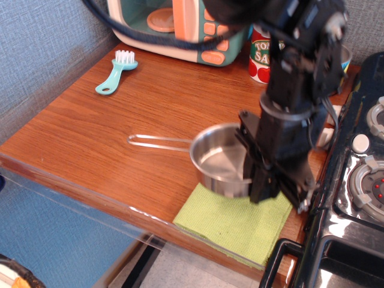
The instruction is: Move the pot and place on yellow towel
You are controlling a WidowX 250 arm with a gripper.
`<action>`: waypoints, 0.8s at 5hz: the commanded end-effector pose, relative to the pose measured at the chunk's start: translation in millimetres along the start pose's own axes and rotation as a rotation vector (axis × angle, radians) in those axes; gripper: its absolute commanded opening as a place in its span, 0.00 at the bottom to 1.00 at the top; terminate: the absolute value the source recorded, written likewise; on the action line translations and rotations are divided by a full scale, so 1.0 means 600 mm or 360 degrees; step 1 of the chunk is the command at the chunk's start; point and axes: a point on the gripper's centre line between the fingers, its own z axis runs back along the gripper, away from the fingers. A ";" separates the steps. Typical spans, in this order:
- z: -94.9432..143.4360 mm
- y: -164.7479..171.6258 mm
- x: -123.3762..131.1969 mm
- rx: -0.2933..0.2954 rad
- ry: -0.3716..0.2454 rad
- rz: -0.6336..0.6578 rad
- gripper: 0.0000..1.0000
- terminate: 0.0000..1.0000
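The pot [219, 161] is a small shiny steel saucepan with a long wire loop handle pointing left. My gripper [255, 177] is shut on its right rim and holds it just over the back edge of the yellow towel [237, 225], a yellow-green cloth at the table's front right. I cannot tell whether the pot touches the cloth. The black arm covers the towel's right part and the pot's right side.
A teal brush [114, 73] lies at the back left. A toy microwave [174, 24] stands at the back, a tomato sauce can [261, 54] beside it. A black toy stove [354, 198] borders the right. The table's front edge [90, 192] is close.
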 end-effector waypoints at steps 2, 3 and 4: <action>-0.029 0.015 -0.034 -0.0012 0.0015 -0.0010 0.00 0.00; -0.031 0.011 -0.030 -0.0030 -0.0009 -0.0046 0.00 0.00; -0.033 0.007 -0.026 -0.0036 -0.0028 -0.0076 0.00 0.00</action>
